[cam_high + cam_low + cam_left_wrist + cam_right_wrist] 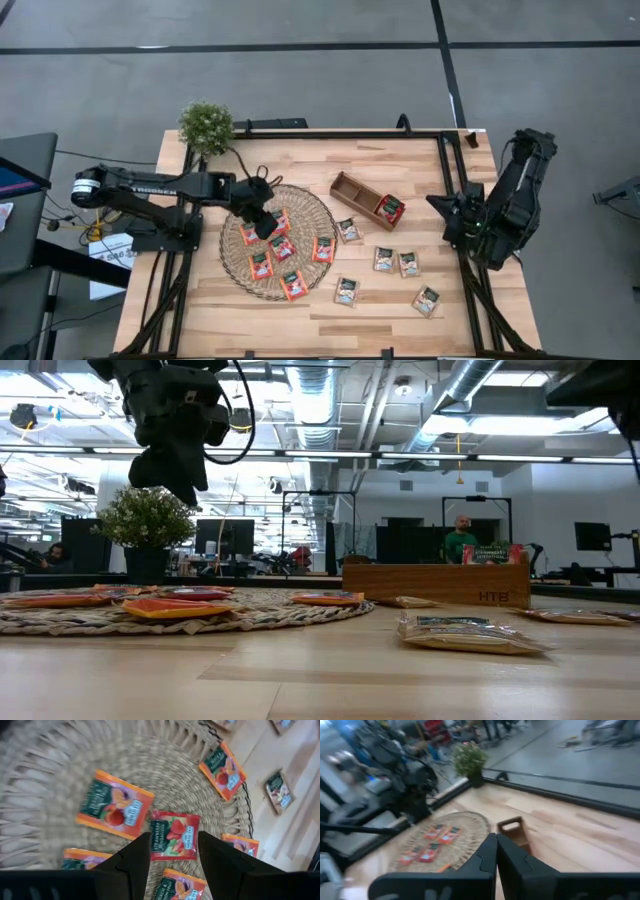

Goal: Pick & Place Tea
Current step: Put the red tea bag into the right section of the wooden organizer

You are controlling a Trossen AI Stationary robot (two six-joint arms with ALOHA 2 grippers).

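Two arms share the table, and we find the left gripper (266, 222) hanging over the round wicker mat (315, 208), its fingers (131, 865) parted with nothing between them. Directly under that gap lies a red tea sachet (174, 835) flat on the weave, clear of both fingertips. Around it we see more red-orange sachets (114, 805) spread on the mat, one just beside it and others nearer the mat's rim (222, 770).

Off the mat, away from the left gripper and toward the right arm, we count several green-and-pale sachets (384, 259) lying flat on the bare wooden table (400, 310). Beyond the mat's far edge sits the brown wooden tray (357, 193), set at an angle, with red sachets (390, 209) standing in its end compartment.

We find the right gripper (496, 851) pulled back at the table's right edge, well apart from every sachet, its fingers pressed together and holding nothing. A small potted plant (206, 125) stands at the far left corner.
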